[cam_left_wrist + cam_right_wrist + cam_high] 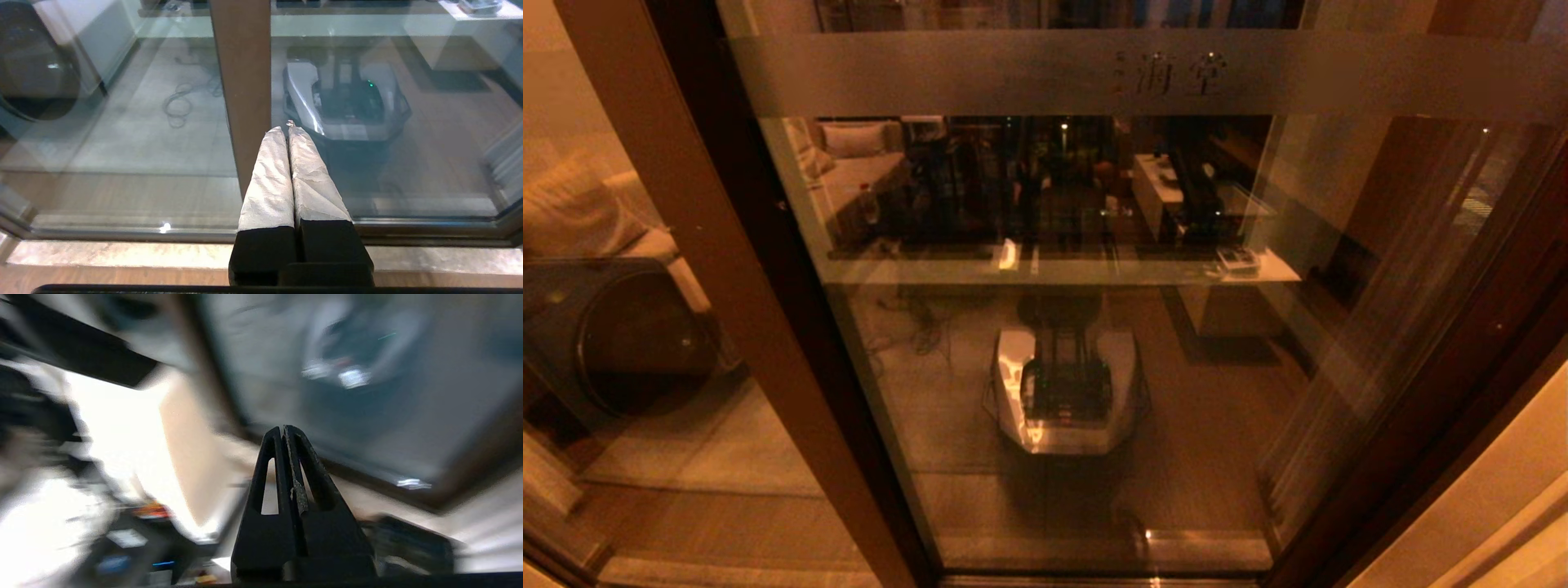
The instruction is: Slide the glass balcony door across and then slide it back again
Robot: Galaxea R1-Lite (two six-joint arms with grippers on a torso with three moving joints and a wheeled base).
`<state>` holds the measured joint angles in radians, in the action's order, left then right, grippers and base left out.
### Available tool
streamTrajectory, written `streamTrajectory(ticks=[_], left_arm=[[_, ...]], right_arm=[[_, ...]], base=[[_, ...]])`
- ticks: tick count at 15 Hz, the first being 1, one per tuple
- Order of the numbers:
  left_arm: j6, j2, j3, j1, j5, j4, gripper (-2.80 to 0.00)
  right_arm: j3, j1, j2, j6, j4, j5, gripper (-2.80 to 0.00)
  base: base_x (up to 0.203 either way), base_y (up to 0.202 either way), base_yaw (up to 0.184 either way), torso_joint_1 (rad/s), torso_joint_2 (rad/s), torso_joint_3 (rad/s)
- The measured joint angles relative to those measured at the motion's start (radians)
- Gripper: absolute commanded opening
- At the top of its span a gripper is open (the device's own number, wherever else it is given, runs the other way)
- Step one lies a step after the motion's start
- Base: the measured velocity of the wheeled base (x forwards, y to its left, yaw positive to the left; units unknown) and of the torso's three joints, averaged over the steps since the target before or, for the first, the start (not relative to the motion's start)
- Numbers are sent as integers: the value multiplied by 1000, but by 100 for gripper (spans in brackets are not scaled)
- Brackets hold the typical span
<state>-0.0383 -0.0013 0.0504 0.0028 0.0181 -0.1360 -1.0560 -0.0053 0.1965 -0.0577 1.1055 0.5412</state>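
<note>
The glass balcony door (1078,343) stands untouched; left pincer (288,130) and right pincer (284,430) both pressed together, empty.

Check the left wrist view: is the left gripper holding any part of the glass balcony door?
No. The left gripper is shut on nothing, its wrapped fingers pressed together short of the glass balcony door.

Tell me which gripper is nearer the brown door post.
Left. The left gripper, shut, points at the brown door post with its tips just short of it. The right gripper, shut, points off toward the glass beside a frame edge.
</note>
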Motion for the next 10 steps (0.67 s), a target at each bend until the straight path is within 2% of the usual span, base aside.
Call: streamTrajectory(ticks=[2, 4, 7, 9, 10], left_arm=[[0, 0, 0, 0, 0, 0, -280], [0, 0, 0, 0, 0, 0, -280], [0, 0, 0, 0, -1, 0, -280], [1, 0, 0, 0, 0, 1, -280], [0, 0, 0, 0, 0, 0, -280]], right_arm=[[118, -1, -45, -99, -68, -105, -280], [315, -1, -91, -135, -216, -194, -280], [696, 1, -147, -166, -564, -359, -280], [924, 2, -168, -173, -834, -430, -280], [987, 2, -176, -158, -943, -448, -280]], base=[[0, 0, 0, 0, 0, 0], [0, 0, 0, 0, 0, 0], [0, 0, 0, 0, 0, 0], [0, 0, 0, 0, 0, 0], [0, 0, 0, 0, 0, 0]])
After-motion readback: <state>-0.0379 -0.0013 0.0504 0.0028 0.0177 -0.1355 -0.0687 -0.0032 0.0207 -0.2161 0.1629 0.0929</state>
